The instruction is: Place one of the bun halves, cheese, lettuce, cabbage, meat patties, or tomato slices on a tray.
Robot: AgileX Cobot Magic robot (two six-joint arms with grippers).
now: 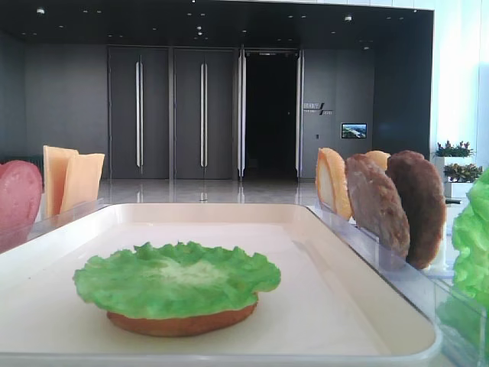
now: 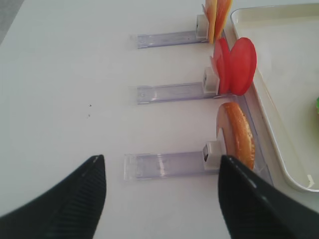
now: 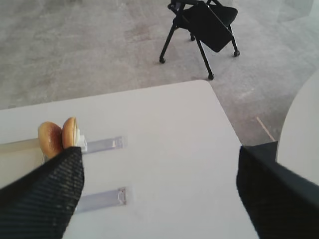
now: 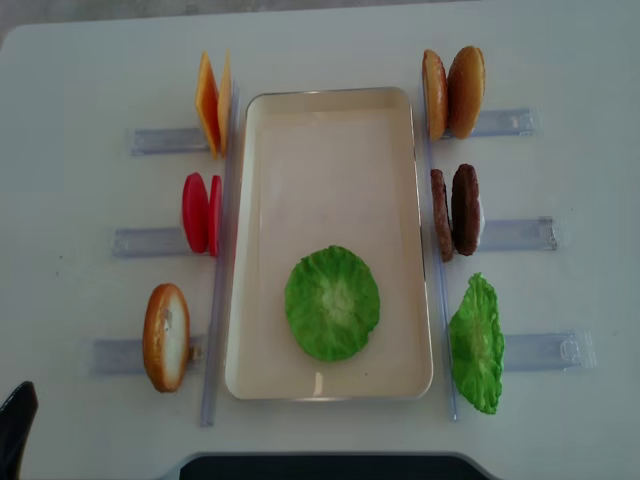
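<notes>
On the cream tray (image 4: 330, 130) a green lettuce leaf (image 4: 332, 303) lies flat over a bun half (image 1: 182, 323). Left of the tray stand cheese slices (image 4: 212, 102), tomato slices (image 4: 202, 213) and a bun half (image 4: 166, 337). On the right are two bun halves (image 4: 453, 92), two meat patties (image 4: 455, 210) and another green leaf (image 4: 476, 343). My left gripper (image 2: 160, 160) hangs open over the table, just left of that bun half (image 2: 237, 134), holding nothing. My right gripper (image 3: 159, 199) is open and empty high above the table.
Clear plastic rack strips (image 4: 515, 232) stick out from each food stand on both sides. A black chair (image 3: 207, 22) stands on the floor beyond the table's far edge. A dark panel (image 4: 320, 467) runs along the near table edge.
</notes>
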